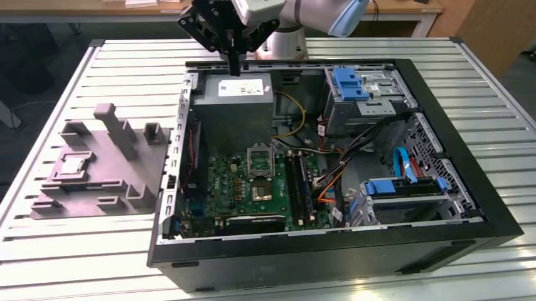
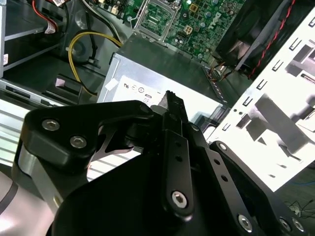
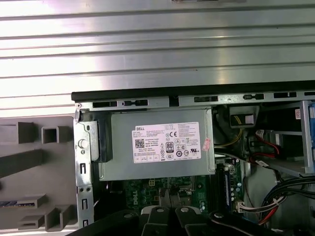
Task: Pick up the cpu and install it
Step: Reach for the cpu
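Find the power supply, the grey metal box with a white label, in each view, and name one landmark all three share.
Exterior view: the power supply sits inside the case, beneath the gripper.
Second wrist view: the power supply lies between the gripper's black body and the green motherboard.
First wrist view: the power supply lies between the case's black rim and the motherboard.
Shared landmark: the motherboard beside it.

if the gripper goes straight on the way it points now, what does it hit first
Most likely the grey power supply: the gripper points down right above its labelled top, though the gap is hard to judge.
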Motion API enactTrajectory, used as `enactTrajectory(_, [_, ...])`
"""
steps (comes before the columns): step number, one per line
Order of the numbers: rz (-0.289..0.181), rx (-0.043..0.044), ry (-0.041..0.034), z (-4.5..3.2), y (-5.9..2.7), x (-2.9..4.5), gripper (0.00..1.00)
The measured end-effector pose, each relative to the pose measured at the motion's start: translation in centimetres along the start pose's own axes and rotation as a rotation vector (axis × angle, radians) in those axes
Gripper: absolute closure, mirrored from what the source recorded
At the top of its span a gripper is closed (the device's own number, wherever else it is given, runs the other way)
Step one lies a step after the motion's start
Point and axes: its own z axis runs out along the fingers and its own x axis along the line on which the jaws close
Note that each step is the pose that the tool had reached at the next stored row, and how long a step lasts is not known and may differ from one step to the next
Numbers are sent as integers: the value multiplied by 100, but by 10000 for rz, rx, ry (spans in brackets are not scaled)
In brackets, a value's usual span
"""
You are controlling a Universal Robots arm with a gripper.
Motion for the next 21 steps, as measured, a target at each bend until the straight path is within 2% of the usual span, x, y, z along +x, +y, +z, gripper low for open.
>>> enactTrajectory(12, [0, 0, 0, -3, -14, 178, 89])
enactTrajectory(21, [0, 0, 0, -3, -15, 194, 89])
